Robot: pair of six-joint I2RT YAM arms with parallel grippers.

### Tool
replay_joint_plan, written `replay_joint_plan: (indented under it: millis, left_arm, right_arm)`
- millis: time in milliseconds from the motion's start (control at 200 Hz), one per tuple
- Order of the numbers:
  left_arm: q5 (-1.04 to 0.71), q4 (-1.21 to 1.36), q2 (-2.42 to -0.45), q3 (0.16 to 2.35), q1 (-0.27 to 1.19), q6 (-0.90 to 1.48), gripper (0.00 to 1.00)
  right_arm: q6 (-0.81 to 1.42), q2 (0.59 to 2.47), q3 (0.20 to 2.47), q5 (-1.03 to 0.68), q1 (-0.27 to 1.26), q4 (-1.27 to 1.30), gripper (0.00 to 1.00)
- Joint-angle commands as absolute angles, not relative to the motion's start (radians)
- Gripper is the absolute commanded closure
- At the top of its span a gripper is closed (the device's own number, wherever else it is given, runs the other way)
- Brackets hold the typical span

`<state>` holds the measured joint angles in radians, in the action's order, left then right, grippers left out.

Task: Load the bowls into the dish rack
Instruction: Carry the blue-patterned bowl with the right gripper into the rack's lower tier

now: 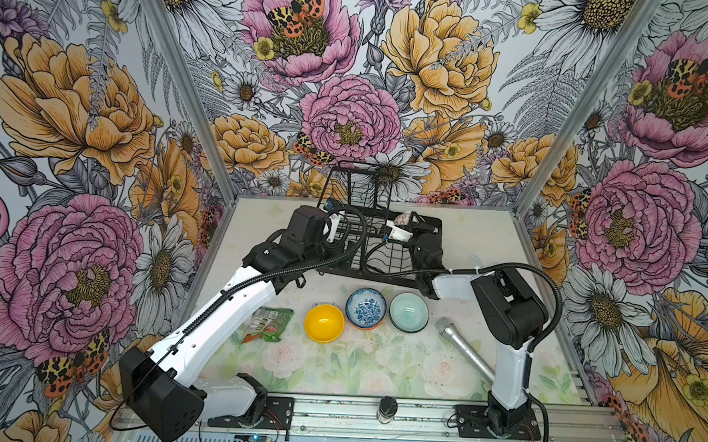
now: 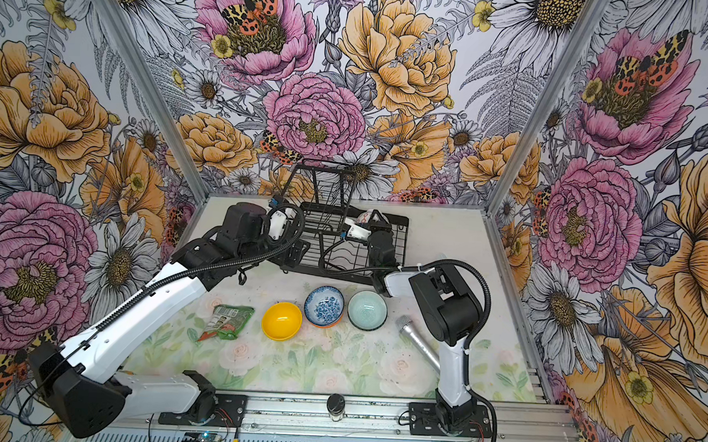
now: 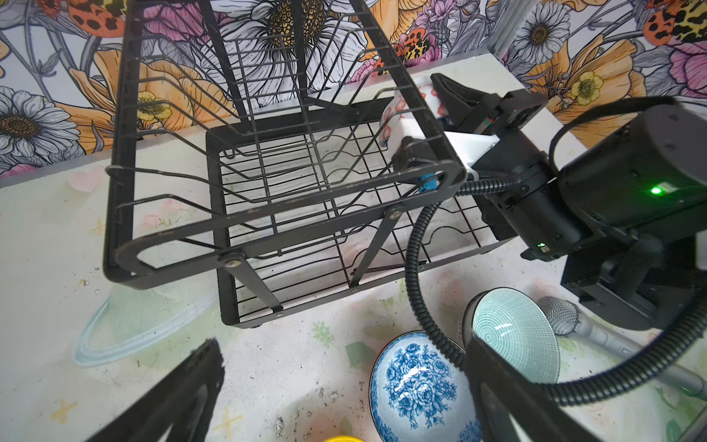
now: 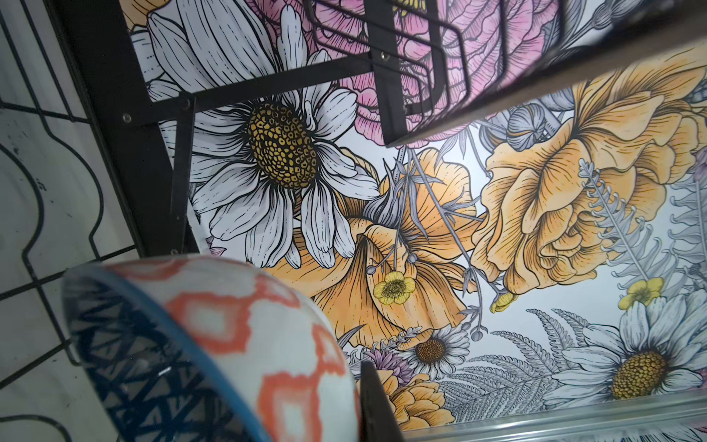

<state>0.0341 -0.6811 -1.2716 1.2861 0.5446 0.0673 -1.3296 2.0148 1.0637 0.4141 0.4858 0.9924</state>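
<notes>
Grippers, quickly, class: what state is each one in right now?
Left gripper: open, holding nothing.
Right gripper: closed on the patterned bowl.

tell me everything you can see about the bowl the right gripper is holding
The bowl is small, round, glossy, ceramic by its look. Outside white with orange diamond outlines, rim blue, inside a dark blue lattice. It is tipped on edge at the right end of the dish rack, over the lower tray's wavy wires. The right gripper has its jaws shut on its rim. Whether it touches the wires cannot be told.
</notes>
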Motion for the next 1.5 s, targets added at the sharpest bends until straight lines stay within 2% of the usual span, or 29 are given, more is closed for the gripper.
replay_joint_plan:
  millis: [0, 550, 1491]
  left_arm:
    - [0.011, -0.683, -1.253, 1.271, 0.538, 0.054, 0.01]
    - [0.012, -0.683, -1.237, 1.261, 0.538, 0.048, 0.01]
    - [-0.002, -0.683, -1.257, 1.269, 0.546, 0.049, 0.01]
  right_arm:
    - [-1.33, 2.042, 1.123, 0.387, 0.492, 1.06, 1.0]
    - [-1.295, 2.186, 1.268, 0.37, 0.492, 1.036, 1.0]
    - [-1.247, 2.329, 1.454, 0.318, 0.486, 0.947, 1.0]
